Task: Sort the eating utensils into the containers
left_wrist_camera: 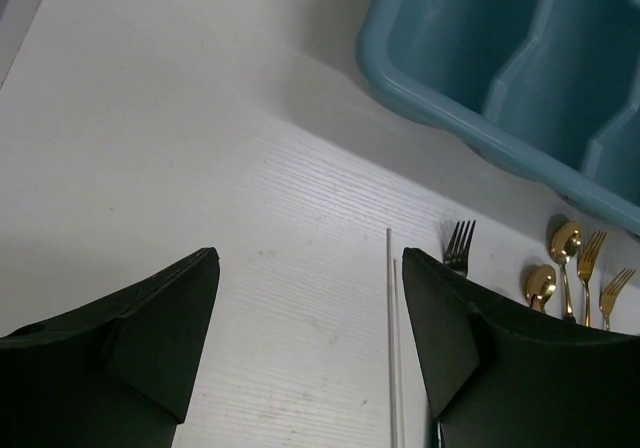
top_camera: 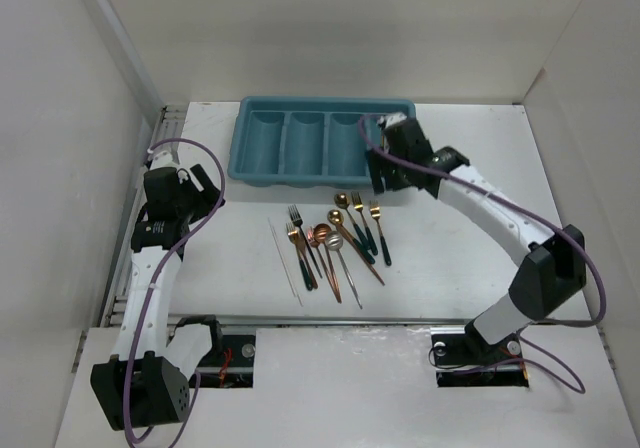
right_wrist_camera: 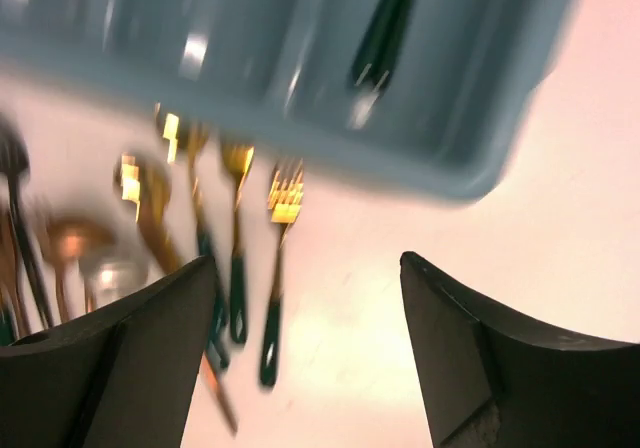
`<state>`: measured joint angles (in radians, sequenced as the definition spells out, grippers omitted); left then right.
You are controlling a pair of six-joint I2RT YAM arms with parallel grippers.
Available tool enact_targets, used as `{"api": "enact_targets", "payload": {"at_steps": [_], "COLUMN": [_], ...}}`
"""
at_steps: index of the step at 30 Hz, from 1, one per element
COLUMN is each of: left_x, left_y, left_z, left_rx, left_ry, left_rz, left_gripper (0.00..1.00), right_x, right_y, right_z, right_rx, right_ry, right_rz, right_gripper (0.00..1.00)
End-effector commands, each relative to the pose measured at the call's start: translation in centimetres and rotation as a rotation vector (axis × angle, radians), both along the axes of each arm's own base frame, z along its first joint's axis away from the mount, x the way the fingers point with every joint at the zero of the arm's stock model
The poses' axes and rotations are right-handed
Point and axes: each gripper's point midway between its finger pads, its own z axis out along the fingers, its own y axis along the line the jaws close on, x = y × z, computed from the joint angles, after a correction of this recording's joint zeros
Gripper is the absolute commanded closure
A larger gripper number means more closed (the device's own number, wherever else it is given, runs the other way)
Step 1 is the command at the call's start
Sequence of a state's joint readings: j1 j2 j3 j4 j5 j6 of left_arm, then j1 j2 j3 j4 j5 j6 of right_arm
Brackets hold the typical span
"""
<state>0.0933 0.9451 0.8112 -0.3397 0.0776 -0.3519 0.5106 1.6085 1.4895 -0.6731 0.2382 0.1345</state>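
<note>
- The right gripper (right_wrist_camera: 305, 268) is spread wide with nothing between its dark, wedge-shaped fingers. It hangs over the near rim of the tray (top_camera: 320, 101), at the tray's right end.
- The picture from this wrist is blurred. Even so, it shows a dark-handled piece (right_wrist_camera: 385, 28) already lying lengthwise in the end compartment, beyond the jaws.
- The loose utensils (top_camera: 335, 243) lie on the near side of those jaws, close by on the table (top_camera: 470, 228).
- The nearest of these are two gold forks (right_wrist_camera: 280, 198) and a gold spoon. Their heads point towards the tray and their handles back towards the arm bases, so their long axis runs roughly along the compartments.
- I judge the right arm far nearer to this cluster. A short pull back and a drop would reach a handle.
- The left gripper (left_wrist_camera: 308, 258) is just as wide open and empty, and sits well to the left of the tray.
- Two thin white chopsticks (left_wrist_camera: 391, 338) lie side by side just inside its right finger, running straight away from it. This arm is the nearer one to them.
- The utensils are slim polished metal with glossy dark handles and lie flat, some crossing each other. The tray is smooth teal plastic with round-ended troughs, and the table is matt white with a faint grain.
</note>
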Motion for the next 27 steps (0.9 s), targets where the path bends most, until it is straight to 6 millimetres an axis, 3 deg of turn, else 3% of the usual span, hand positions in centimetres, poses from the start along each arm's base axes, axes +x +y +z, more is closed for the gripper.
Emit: {"api": "enact_targets", "payload": {"at_steps": [1, 2, 5, 6, 9, 16, 23, 26, 27], "left_x": [0.2, 0.2, 0.0, 0.0, -0.1, -0.5, -0.6, -0.6, -0.6], "left_y": [-0.4, -0.4, -0.8, -0.8, -0.9, -0.8, -0.6, -0.6, -0.6], "left_z": [1.0, 1.0, 0.9, 0.9, 1.2, 1.8, 2.3, 2.5, 2.5], "left_rx": [-0.018, -0.018, -0.036, -0.036, -0.04, -0.033, -0.026, -0.025, -0.025], "left_ry": [-0.05, -0.05, -0.051, -0.051, -0.062, -0.082, -0.091, -0.1, -0.1], "left_rz": [-0.012, -0.012, -0.024, -0.024, -0.032, -0.024, -0.015, -0.016, -0.016], "left_gripper": [0.29, 0.29, 0.29, 0.29, 0.32, 0.34, 0.34, 0.34, 0.34], "right_x": [-6.5, -8.6, -11.0, -11.0, -10.8, -11.2, -12.0, -12.3, -12.2], "right_y": [1.3, 1.9, 3.1, 3.4, 3.4, 2.7, 1.7, 1.8, 2.2], "right_z": [-7.6, -9.7, -11.6, -12.1, -13.1, -17.0, -19.5, -20.0, -20.0], "right_rx": [-0.007, -0.008, 0.024, 0.023, 0.022, -0.046, -0.098, -0.093, -0.081], "right_ry": [0.223, 0.268, 0.31, 0.309, 0.317, 0.383, 0.445, 0.461, 0.461], "right_rz": [0.021, 0.048, 0.077, 0.086, 0.058, 0.028, -0.017, -0.011, 0.006], "right_gripper": [0.21, 0.21, 0.38, 0.47, 0.54, 0.58, 0.58, 0.64, 0.71]}}
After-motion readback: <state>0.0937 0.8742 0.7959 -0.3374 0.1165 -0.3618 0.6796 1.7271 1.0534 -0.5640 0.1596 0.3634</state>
